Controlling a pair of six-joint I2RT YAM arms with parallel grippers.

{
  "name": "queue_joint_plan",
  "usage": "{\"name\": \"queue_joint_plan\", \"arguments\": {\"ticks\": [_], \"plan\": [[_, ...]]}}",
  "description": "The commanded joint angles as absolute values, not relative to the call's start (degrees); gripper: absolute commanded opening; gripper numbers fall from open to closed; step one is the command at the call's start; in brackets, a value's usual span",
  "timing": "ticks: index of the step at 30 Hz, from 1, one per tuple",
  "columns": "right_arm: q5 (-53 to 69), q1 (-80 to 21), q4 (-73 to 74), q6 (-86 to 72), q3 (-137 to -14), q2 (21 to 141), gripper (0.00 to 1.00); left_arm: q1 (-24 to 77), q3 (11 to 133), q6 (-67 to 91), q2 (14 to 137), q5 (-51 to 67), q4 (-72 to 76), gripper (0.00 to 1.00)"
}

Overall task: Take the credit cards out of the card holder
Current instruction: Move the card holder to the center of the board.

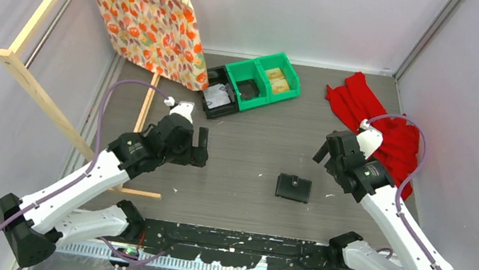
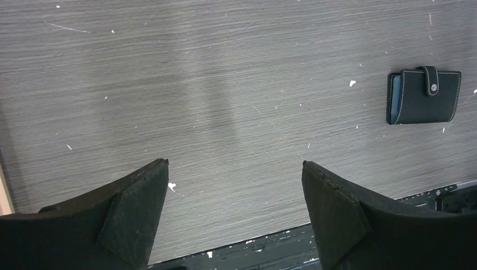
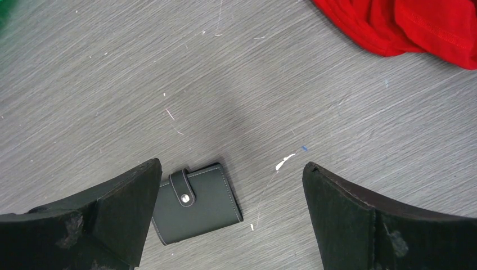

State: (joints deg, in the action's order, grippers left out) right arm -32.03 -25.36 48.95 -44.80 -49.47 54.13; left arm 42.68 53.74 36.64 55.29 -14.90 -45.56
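Black card holder lies shut, both grippers spread and empty

Black with pale stitching, the card holder [image 2: 423, 95] lies flat on the grey wood-grain table [image 1: 249, 144], its snap tab fastened. It carries no lettering I can make out. A pale blue-grey sliver shows at its open side; whether that is a card I cannot tell. Left gripper [image 2: 234, 166] and right gripper [image 3: 232, 164] hover with jaws wide apart, touching nothing, the holder between them and nearer the right. Bare table surrounds it; the red cloth [image 1: 381, 124] and green bins [image 1: 262, 81] sit well apart
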Motion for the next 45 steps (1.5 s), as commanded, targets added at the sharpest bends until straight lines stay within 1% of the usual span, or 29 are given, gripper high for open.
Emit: {"name": "queue_joint_plan", "arguments": {"ticks": [1,5,8,14,17,21,23,26,28,31,32,33,34,36,39,41,45], "plan": [[-34.2,-25.2,49.2,-47.2,-49.7,54.1,1.00,42.7,53.4,34.9,53.9,-13.4,-42.4,0.90],[-33.6,-25.1,48.4,-46.2,-49.4,55.1,1.00,42.7,53.6,34.2,54.6,-13.1,-43.6,0.92],[-31.0,-25.2,47.4,-45.5,-49.3,56.4,1.00,42.7,53.8,34.0,54.8,-11.6,-43.4,0.93],[-22.9,-25.2,42.4,-43.7,-46.6,57.1,1.00,42.9,53.7,32.4,56.0,-9.0,-42.7,0.94],[-16.5,-25.4,39.9,-44.6,-44.3,60.2,1.00,44.0,52.5,33.1,56.2,-8.5,-40.8,0.94],[-13.1,-27.1,37.9,-45.6,-40.4,63.1,1.00,44.1,50.9,34.6,56.2,-5.3,-36.2,0.95],[-8.3,-27.2,34.7,-43.8,-39.2,64.9,1.00,44.1,51.0,34.9,57.2,-4.5,-35.3,0.95],[-5.5,-27.3,33.0,-42.0,-39.2,68.2,0.95,44.1,51.5,34.7,58.6,-3.5,-34.9,0.95],[-5.3,-27.3,32.3,-41.2,-39.5,70.2,0.88,44.1,51.8,34.7,59.0,-3.6,-35.0,0.95],[-5.7,-26.6,31.8,-40.7,-39.6,71.2,0.76,44.2,52.7,33.4,59.2,-4.9,-37.0,0.95],[-5.4,-25.9,31.5,-40.7,-39.3,70.8,0.74,44.2,53.2,32.8,59.1,-6.6,-38.0,0.95],[-5.1,-25.0,31.2,-40.8,-39.0,70.4,0.74,44.2,53.6,32.1,59.1,-7.8,-38.9,0.95],[-4.3,-24.0,30.9,-40.7,-38.7,70.0,0.77,44.2,53.8,31.6,59.1,-8.6,-39.4,0.95],[-3.5,-21.8,31.2,-40.5,-38.4,69.4,0.88,44.1,54.3,30.9,59.4,-9.0,-39.8,0.95],[-2.4,-20.0,32.5,-39.7,-38.0,68.4,0.97,44.1,54.9,30.9,60.4,-7.9,-39.5,0.95],[-0.9,-19.9,32.6,-40.2,-37.6,67.7,0.99,44.1,55.4,30.8,61.4,-7.4,-39.4,0.95],[9.6,-20.1,26.3,-45.1,-34.3,66.9,0.99,44.1,56.5,30.6,62.6,-8.6,-40.0,0.95]]}}
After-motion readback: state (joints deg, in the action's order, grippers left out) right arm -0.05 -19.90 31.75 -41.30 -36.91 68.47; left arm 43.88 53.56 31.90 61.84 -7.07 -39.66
